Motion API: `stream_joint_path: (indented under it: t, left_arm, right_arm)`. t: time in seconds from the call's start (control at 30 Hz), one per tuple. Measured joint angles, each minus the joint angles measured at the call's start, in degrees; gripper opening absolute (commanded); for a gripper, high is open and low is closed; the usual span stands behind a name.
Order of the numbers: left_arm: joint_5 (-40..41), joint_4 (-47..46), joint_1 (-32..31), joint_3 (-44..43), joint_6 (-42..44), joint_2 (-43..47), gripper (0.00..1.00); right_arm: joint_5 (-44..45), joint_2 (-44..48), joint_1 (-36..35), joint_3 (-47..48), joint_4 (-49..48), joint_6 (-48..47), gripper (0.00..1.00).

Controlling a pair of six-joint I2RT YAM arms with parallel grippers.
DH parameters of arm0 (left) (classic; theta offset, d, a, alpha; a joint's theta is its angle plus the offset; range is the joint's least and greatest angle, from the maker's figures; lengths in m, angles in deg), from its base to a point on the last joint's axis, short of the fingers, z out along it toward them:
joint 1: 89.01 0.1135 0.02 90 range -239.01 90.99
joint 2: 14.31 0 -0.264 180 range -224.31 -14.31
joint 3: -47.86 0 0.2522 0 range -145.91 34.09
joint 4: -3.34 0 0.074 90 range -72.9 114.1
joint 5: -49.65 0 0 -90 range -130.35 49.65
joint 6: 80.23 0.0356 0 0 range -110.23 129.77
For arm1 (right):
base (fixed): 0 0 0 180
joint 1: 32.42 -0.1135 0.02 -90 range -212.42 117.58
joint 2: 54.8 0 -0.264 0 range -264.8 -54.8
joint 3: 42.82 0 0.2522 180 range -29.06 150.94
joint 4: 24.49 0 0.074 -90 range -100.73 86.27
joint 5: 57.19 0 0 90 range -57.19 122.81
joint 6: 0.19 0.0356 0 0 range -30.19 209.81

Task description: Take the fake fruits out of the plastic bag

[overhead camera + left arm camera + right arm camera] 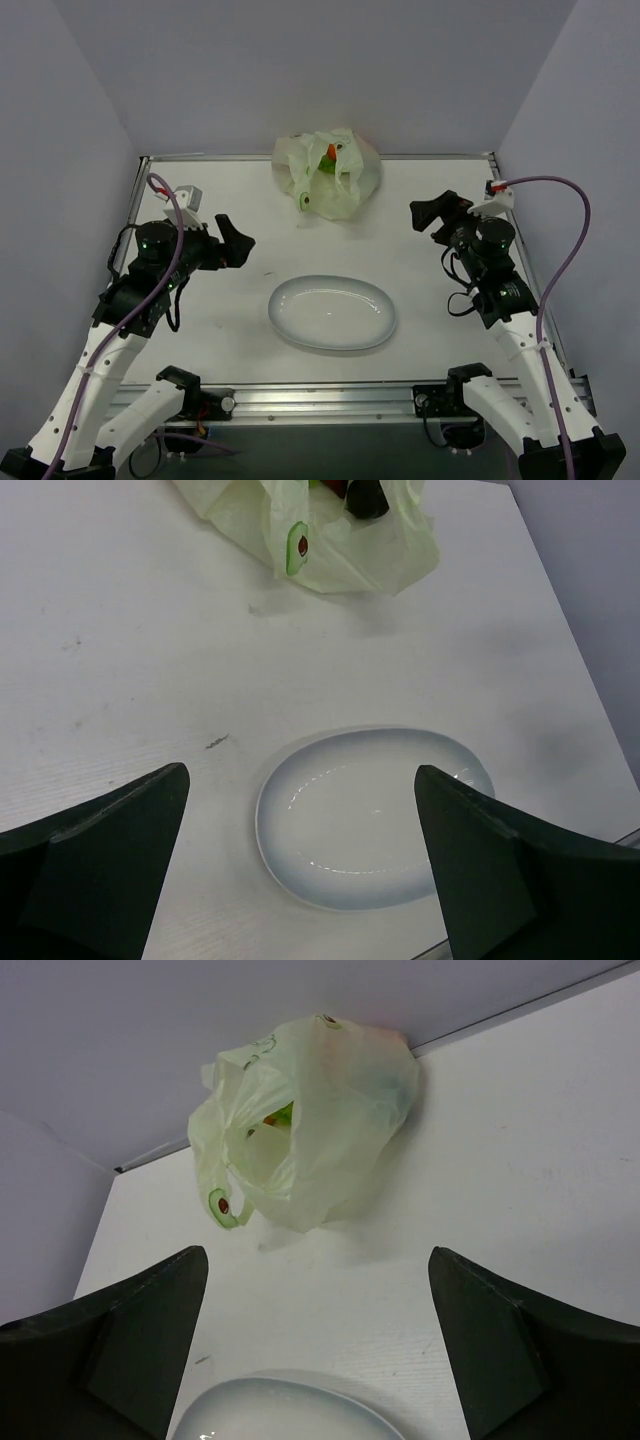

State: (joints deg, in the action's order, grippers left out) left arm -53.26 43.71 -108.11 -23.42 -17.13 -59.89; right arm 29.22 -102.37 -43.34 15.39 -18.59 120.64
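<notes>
The pale green-white plastic bag (328, 174) lies crumpled at the back middle of the table, against the wall. An orange-red piece (331, 152) and a bit of green fruit show in its open mouth; the other fruits are hidden inside. The bag also shows in the left wrist view (330, 535) and the right wrist view (310, 1120). My left gripper (236, 243) is open and empty at the left, well short of the bag. My right gripper (432, 213) is open and empty at the right, to the side of the bag.
A white oval plate (283, 318) lies empty in the front middle between the arms, also in the left wrist view (280, 830) and right wrist view (230, 1410). Grey walls close the back and sides. A metal rail runs along the near edge.
</notes>
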Motion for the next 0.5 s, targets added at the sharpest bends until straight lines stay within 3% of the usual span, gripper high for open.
stream_joint_path:
  t: [0.1, 0.23, 0.27, 0.4, 0.43, 0.5]
  left_arm:
    - [0.59, 0.04, 0.00, -0.11, -0.72, -0.13, 0.94]
    - [1.09, -1.90, -0.02, -0.13, -2.27, -1.60, 0.94]
    - [1.11, -2.49, -0.02, -0.28, -2.60, -2.71, 0.94]
    - [1.86, -6.71, -0.87, -1.88, -4.46, -9.42, 0.99]
    - [2.54, -8.31, -1.40, -2.29, -5.07, -11.47, 0.99]
    - [3.87, -11.30, -2.38, -2.58, -5.84, -16.59, 0.98]
  right_arm:
    - [-2.69, -0.33, -0.07, 0.98, -0.02, -0.46, 0.71]
    - [-5.64, -2.73, -1.49, 2.19, -0.17, -1.20, 0.44]
    - [-6.21, -3.67, -2.19, 2.47, -0.17, -1.27, 0.46]
    - [-6.97, -8.44, -5.86, 3.91, -0.52, -2.14, 0.77]
    - [-6.73, -10.01, -7.06, 4.55, -0.52, -2.58, 0.90]
    - [-5.92, -13.14, -9.18, 6.12, -0.72, -3.74, 0.94]
